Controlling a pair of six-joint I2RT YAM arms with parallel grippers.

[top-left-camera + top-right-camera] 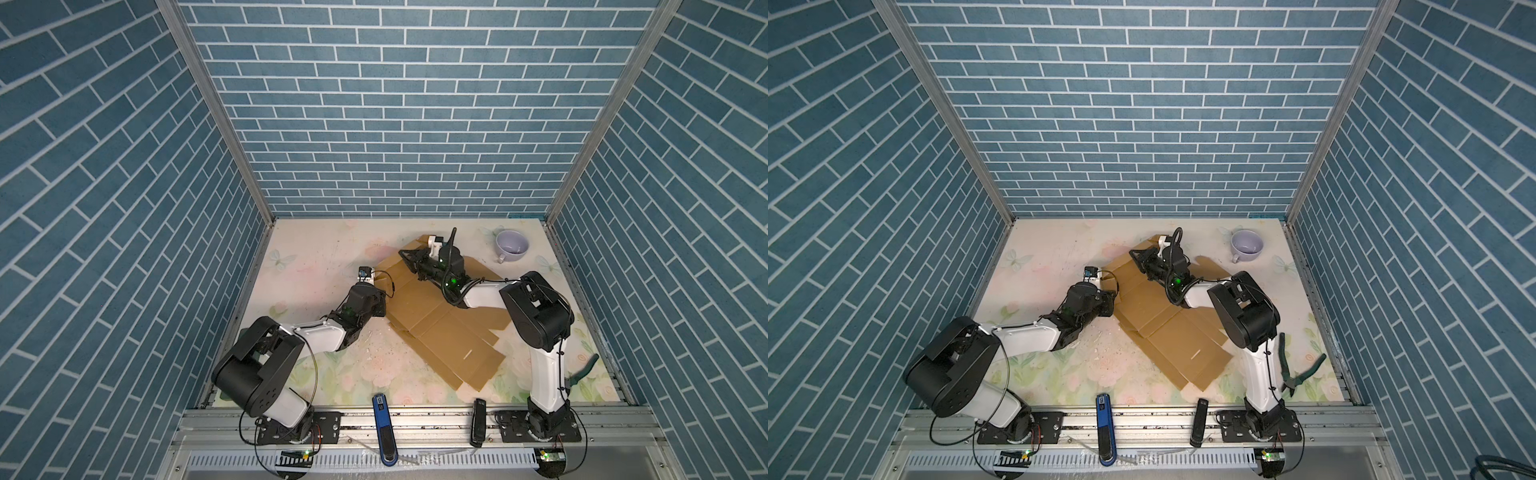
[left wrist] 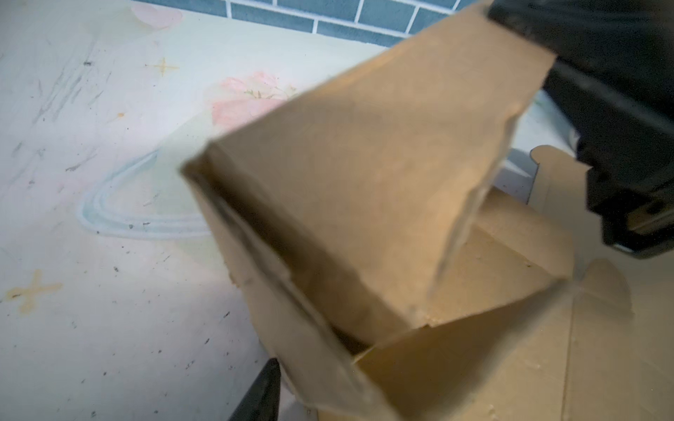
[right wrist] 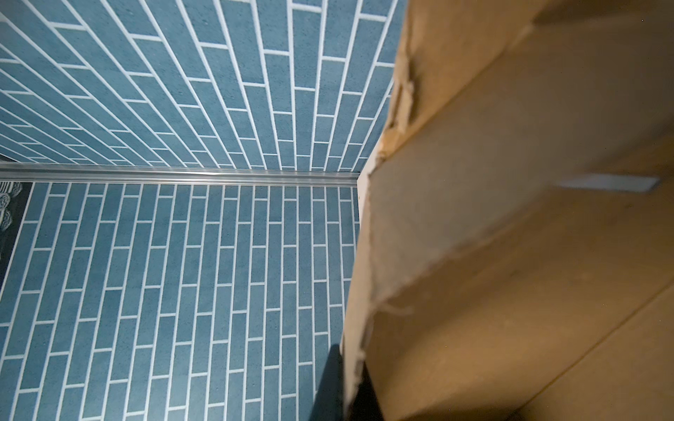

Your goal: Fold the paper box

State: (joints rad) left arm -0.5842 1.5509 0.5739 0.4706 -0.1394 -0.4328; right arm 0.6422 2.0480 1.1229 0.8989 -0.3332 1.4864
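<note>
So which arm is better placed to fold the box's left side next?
Likely left. The left end effector sits at the box's left edge; the right end effector is shut on the far flap.

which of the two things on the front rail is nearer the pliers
The black one, beside the right arm's base, near the pliers. The blue one is longer and lies mid-rail, farther away.

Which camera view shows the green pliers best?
A top view: the green pliers lie whole beside the right arm. In a top view with that arm in front, only a handle shows. Neither wrist view shows them.
</note>
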